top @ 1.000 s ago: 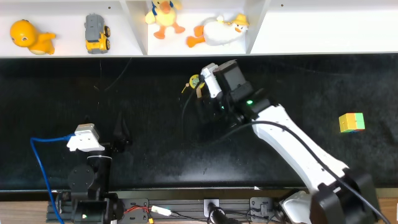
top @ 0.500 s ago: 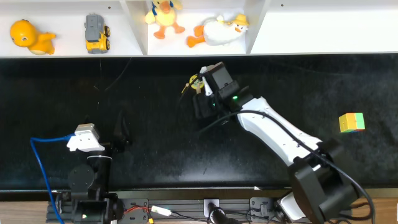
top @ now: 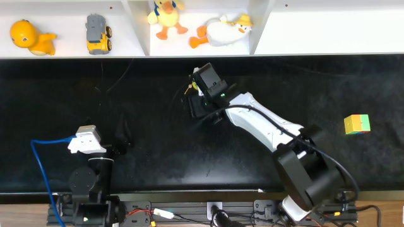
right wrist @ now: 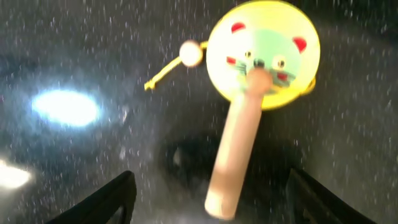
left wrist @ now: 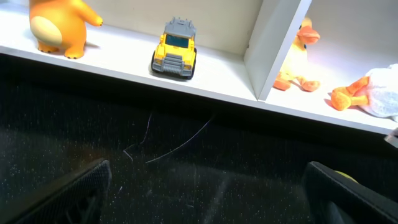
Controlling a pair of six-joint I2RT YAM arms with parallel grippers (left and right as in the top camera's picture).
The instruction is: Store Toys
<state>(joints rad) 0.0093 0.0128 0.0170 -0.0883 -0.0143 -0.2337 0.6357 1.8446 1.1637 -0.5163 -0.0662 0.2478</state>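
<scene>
L end effector (left wrist: 207, 167) sits near its base, fingers wide apart, nothing between them. Cube (top: 356, 123) lies on the worktop (top: 63, 94) far R, well apart from both arms, so it's not stored. R end effector (right wrist: 211, 175) hovers over the rattle (right wrist: 249, 93), fingers spread either side of the wooden handle. No grip yet. Rattle lies flat on the worktop, just short of the shelf (top: 315, 31). On the shelf: orange dinosaur & truck (top: 98, 33) in L bay, duck (top: 166, 16) & goose (top: 224, 30) in mid bay. By my count 4 of 6 toys are stored, approx 2/3 done. Rattle pick is in hand, cube left after.
</scene>
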